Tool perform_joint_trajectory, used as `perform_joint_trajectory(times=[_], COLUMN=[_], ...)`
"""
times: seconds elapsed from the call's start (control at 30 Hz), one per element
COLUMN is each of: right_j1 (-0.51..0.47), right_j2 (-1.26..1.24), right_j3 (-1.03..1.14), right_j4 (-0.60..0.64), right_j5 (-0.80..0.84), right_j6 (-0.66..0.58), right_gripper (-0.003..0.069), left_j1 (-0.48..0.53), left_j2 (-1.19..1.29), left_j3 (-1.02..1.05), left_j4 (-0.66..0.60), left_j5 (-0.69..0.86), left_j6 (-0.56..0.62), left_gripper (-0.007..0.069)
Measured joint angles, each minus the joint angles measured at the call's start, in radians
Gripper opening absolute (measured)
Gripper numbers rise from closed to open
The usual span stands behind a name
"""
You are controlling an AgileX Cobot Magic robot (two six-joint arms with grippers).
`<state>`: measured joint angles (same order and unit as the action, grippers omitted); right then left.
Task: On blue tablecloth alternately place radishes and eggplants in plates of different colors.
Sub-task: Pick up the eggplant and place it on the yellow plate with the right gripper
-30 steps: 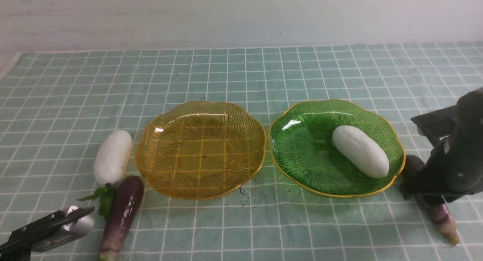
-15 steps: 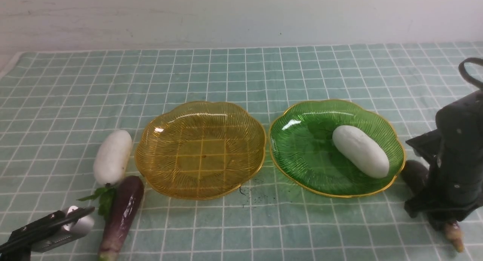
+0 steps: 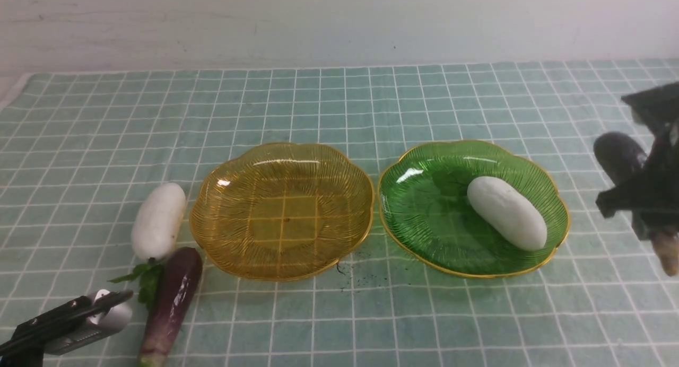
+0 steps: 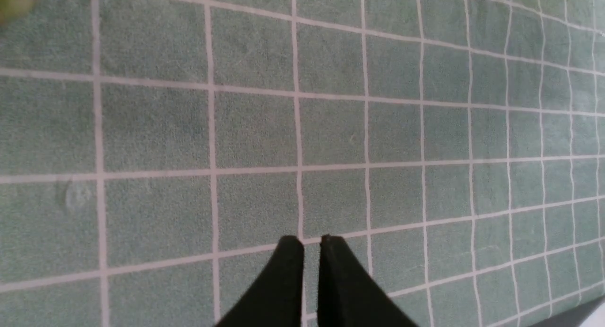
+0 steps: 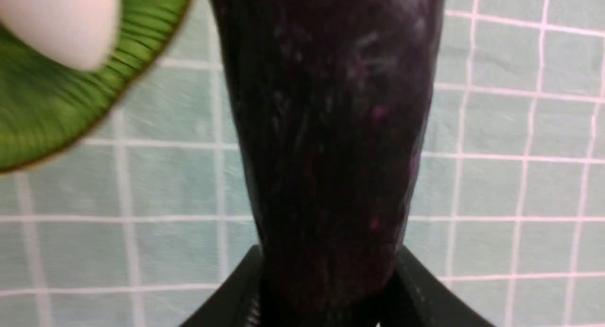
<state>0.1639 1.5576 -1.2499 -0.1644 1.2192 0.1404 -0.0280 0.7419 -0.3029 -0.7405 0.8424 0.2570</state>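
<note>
Within the last second the right eggplant (image 3: pixel 618 155) had been lifted clear of the blue tablecloth (image 3: pixel 339 102), clamped in the right tool (image 3: pixel 644 200) beside the green plate (image 3: pixel 424 218) holding a radish (image 3: pixel 506 212). The pick was judged done, placement pending. The left tool (image 4: pixel 312 251) was seen shut, empty.

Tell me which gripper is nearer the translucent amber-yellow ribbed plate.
Left. The left gripper, shut, sits toward the robot and to the left of the amber plate. The right gripper, clamped on a glossy dark purple eggplant, is far right, past the translucent green ribbed plate.
</note>
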Motion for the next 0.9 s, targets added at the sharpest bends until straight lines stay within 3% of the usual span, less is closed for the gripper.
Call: perform_joint_trajectory(times=[0.1,0.2,0.4,0.7,0.87,0.9], right_j1=[0.003,0.028,0.197,0.358,0.362,0.362], right_j2=[-0.025,-0.020,0.102,0.327,0.362,0.362], right_j3=[-0.029,-0.029,-0.031,-0.031,-0.031,-0.031], right_j4=[0.175,0.373,0.750,0.925,0.941,0.944], right_j5=[-0.038,-0.176,-0.452,-0.699,-0.741,-0.745], right_j6=[-0.027,-0.115,-0.388,-0.637,-0.663,-0.666], right_gripper=[0.0262,0.0262,0.0262,0.0266,0.0366,0.0426], left_j1=[0.000,0.000,0.000,0.000,0.000,0.000], left_j2=[0.000,0.000,0.000,0.000,0.000,0.000], left_j3=[0.000,0.000,0.000,0.000,0.000,0.000], left_j4=[0.000,0.000,0.000,0.000,0.000,0.000], left_j5=[-0.001,-0.005,-0.008,-0.008,-0.009,-0.009], left_j6=[0.000,0.000,0.000,-0.001,-0.006,-0.008], left_gripper=[0.0034,0.0034,0.0034,0.0034,0.0034,0.0034])
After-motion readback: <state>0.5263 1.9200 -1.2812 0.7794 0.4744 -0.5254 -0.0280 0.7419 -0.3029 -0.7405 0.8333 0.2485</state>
